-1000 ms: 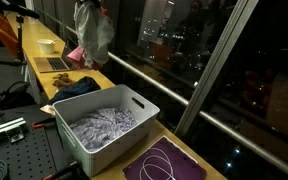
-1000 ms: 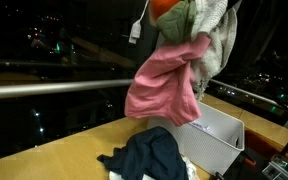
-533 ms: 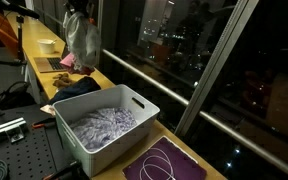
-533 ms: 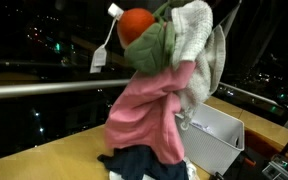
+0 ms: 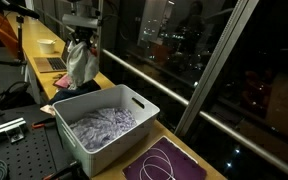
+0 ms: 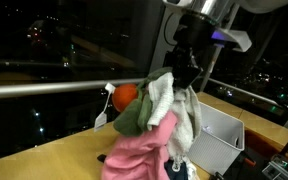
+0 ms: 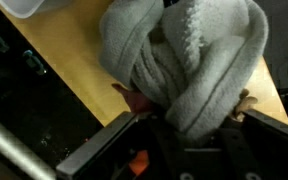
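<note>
Several garments are held together as one bundle of garments [image 6: 162, 118] by the hand [image 6: 187, 78], whose jaws are starting to open on its upper end. In the wrist view a pale fleecy cloth [image 7: 189, 60] is seen filling the space ahead of the hand, with bare table [image 7: 62, 72] beneath it. Within the last second the bundle has been brought down from well above the table to just over it, and its pink garment [image 6: 136, 158] is now crumpled against the table rather than left hanging free. A green piece [image 6: 134, 118] and an orange item [image 6: 126, 95] with a white tag [image 6: 101, 118] are pressed against the bundle's side. Part of the weight is judged to be borne by the table already, and the grip is being loosened. A dark blue garment [image 5: 72, 88] is found just beside or beneath the bundle; which cannot be told. Near it a white bin [image 5: 134, 135] is stood, with a patterned cloth [image 5: 102, 126] laid inside, and past that a purple mat [image 5: 187, 170] is spread under a looped white cable [image 5: 156, 158]. Farthest off, a railing [image 6: 44, 88] and a dark window [image 5: 214, 50] are seen.
</note>
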Controlling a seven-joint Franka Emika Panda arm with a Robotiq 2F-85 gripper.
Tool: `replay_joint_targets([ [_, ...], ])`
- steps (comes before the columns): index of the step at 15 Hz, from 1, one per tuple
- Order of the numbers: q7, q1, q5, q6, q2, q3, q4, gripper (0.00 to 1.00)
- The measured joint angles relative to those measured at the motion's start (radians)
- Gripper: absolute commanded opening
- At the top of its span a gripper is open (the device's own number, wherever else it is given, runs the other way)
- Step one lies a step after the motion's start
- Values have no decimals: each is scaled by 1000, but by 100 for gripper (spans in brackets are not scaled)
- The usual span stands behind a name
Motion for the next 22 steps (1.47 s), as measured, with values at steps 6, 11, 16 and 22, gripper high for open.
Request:
replay_joint_targets([
  [6, -40, -104, 104, -1, 50, -9, 35, 100],
  [11, -98, -203, 149, 4, 17, -64, 15, 100],
  [16, -232, -313, 136, 201, 9, -182, -165, 100],
  [22, -270, -382, 78, 507, 112, -248, -340, 100],
])
